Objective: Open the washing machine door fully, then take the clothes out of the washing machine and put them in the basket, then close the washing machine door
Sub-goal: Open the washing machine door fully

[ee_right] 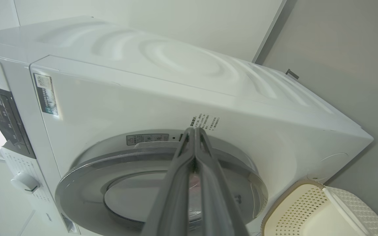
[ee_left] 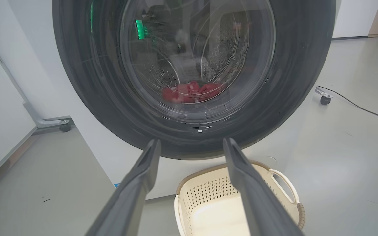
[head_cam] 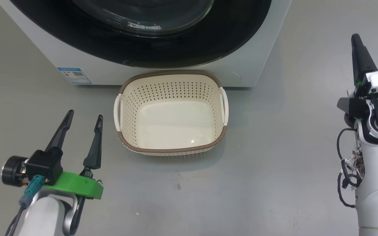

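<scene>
Left gripper: well above the floor, fingers spread wide, holding nothing. Right gripper: fingers pressed together, nothing between them. Basket: on the floor, just before the washing machine. Door: shut. Red clothes: at the bottom of the drum, behind the door.

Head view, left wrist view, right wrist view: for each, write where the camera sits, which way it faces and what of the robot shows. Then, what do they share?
Head view: on the head, facing down at the basket and the washing machine door; left gripper open, right gripper shut.
Left wrist view: on the left wrist, facing the closed door and the clothes behind its glass; spread fingers.
Right wrist view: on the right wrist, facing the washing machine, tilted; closed fingers.
Shared: the basket.
</scene>
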`<state>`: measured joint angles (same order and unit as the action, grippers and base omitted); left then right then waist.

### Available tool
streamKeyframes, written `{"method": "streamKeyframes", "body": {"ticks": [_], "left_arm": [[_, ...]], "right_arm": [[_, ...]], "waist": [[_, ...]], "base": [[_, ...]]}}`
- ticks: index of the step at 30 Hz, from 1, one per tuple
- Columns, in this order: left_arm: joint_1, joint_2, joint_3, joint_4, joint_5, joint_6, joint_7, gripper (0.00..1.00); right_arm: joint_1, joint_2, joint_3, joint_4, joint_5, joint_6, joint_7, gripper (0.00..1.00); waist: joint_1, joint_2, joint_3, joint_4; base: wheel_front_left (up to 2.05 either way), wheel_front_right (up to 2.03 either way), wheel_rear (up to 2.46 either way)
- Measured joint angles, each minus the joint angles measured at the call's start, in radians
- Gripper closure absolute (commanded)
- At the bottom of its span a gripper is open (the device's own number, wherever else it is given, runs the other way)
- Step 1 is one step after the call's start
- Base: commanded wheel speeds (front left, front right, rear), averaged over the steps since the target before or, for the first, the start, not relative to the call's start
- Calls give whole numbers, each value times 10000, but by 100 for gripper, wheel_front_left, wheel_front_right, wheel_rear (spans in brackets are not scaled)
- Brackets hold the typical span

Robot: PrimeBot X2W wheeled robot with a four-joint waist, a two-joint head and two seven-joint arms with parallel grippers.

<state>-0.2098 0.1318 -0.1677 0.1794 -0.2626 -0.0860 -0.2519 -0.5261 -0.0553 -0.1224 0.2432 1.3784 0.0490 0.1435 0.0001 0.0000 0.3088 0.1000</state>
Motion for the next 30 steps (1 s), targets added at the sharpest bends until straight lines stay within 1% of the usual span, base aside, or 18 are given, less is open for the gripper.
{"method": "streamKeyframes", "body": {"ticks": [3,9,11,13,18,23,24,30], "left_arm": [[-153,-2,8,-17,4,-75,0,0],[-472,-109,6,-67,6,-117,0,0],[-599,-146,-6,-63,6,-142,0,0],[-709,-153,-6,-65,10,-174,0,0],[-988,-230,-58,-59,23,-211,-2,0],[-1209,-291,-63,-59,23,-251,-2,0],[-1227,-295,-63,-48,23,-253,-2,0],[-1393,-384,-88,-12,23,-267,-2,0]], "right_arm": [[-587,-65,81,56,192,-199,470,100],[-1817,-464,215,259,368,-604,1229,100],[-2183,-591,278,351,384,-671,1461,100],[-2560,-698,349,449,387,-872,1666,100],[-3532,-918,589,596,456,-1139,2224,100],[-4324,-1133,947,855,414,-1254,2700,100],[-4460,-1143,982,913,410,-1315,2763,100],[-4992,-1323,1095,1218,362,-1406,3122,100]], "waist": [[0,0,244,102],[0,0,725,306],[0,0,875,381],[0,0,1018,464],[0,0,1355,665],[0,0,1655,860],[0,0,1711,894],[0,0,1937,1062]], "base": [[0,0,0],[0,0,0],[0,0,0],[0,0,0],[0,0,0],[0,0,0],[0,0,0],[0,0,0]]}}
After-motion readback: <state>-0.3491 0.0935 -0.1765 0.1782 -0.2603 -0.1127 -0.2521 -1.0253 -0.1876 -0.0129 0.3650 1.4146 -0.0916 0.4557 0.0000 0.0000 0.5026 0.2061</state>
